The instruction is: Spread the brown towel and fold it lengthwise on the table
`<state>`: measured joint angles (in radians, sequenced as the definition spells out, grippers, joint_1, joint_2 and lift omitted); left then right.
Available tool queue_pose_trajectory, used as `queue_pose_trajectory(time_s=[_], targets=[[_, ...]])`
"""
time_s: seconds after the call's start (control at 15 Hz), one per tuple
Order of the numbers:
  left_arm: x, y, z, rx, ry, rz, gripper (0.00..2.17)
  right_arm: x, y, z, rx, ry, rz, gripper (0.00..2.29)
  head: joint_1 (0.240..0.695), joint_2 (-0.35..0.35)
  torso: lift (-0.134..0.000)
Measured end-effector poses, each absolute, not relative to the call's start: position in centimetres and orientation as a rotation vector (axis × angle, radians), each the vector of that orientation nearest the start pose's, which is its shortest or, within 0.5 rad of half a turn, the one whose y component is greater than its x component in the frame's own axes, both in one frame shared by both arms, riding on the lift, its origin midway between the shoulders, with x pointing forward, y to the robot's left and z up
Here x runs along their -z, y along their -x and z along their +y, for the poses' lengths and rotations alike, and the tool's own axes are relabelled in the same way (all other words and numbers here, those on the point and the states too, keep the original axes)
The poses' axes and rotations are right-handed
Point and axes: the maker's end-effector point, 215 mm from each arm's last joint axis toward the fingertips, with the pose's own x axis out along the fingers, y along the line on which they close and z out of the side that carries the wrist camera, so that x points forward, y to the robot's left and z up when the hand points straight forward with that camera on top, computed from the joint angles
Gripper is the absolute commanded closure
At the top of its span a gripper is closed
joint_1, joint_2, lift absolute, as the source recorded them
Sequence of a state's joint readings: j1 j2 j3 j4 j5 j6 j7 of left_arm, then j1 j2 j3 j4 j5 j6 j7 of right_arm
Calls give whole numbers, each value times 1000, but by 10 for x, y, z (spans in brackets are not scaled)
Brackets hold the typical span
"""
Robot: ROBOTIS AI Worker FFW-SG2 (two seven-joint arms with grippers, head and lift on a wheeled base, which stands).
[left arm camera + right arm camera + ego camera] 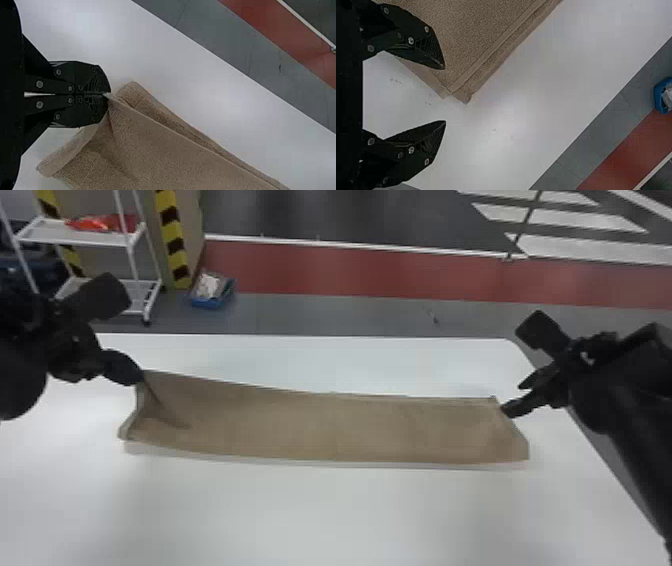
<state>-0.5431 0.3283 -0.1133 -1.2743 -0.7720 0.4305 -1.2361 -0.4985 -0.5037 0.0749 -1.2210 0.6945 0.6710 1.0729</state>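
Brown terry-cloth towel (325, 425), in the head view, lies as a long, narrow strip across a white, smooth-topped table (325, 515). At its far left corner, the black two-fingered left gripper (140, 377) tugs up a small peak, with a crease slanting away from it. Near the far right corner is the black two-fingered right gripper (514, 397).

In the left wrist view, the left gripper's flat fingers are pressed together on the towel's corner. The cloth droops from them in soft folds, so it looks light and limp; it should bend easily, cannot break, and its nubbly weave should give good grip. Pulled from one corner alone, it would probably skew or ruck up.

In the right wrist view, the right gripper's fingers are spread wide with nothing between them, one over the towel and the other over the table. Beside them, the hemmed edges lie slightly out of line. The far right corner has just been let go, and the right gripper is drawing away from it.
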Motion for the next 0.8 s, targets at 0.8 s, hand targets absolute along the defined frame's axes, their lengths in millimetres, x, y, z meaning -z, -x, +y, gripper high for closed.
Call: queue_pose_trajectory(time_s=[0.8], targets=[[373,-631,315,746,-802,742,1703,393,-562,-557,-250,649,962,346,695,-211,-124]])
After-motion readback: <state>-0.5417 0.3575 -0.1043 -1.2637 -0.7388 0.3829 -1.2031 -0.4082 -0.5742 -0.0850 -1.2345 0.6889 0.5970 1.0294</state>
